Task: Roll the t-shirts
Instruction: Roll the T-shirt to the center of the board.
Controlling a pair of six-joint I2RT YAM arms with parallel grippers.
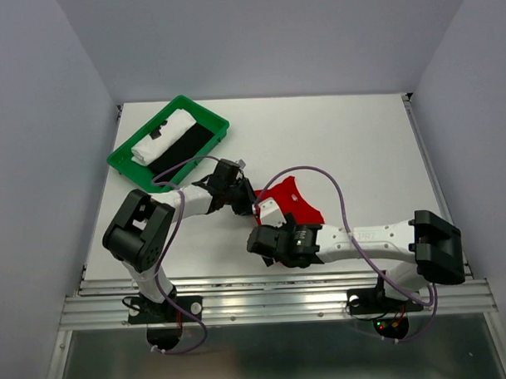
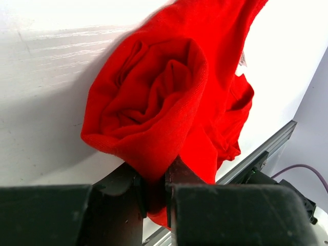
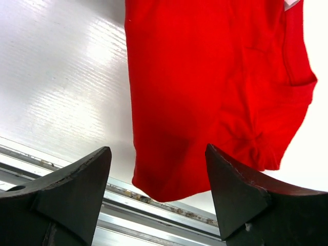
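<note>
The red t-shirt (image 1: 293, 198) lies in the middle of the table, partly covered, mainly by the right gripper. In the left wrist view its near end is wound into a loose roll (image 2: 148, 102), and my left gripper (image 2: 154, 192) is shut on the roll's lower edge. In the top view the left gripper (image 1: 247, 196) sits at the shirt's left end. My right gripper (image 3: 158, 169) is open and empty, its fingers (image 3: 77, 184) spread just above the flat hanging part of the shirt (image 3: 215, 87). In the top view the right gripper (image 1: 267, 239) is over the front part of the shirt.
A green tray (image 1: 123, 157) at the back left holds a rolled white cloth (image 1: 162, 134) and a black cloth (image 1: 181, 148). The table's metal front rail (image 1: 282, 298) runs close below the shirt's edge; it also shows in the right wrist view (image 3: 154, 215).
</note>
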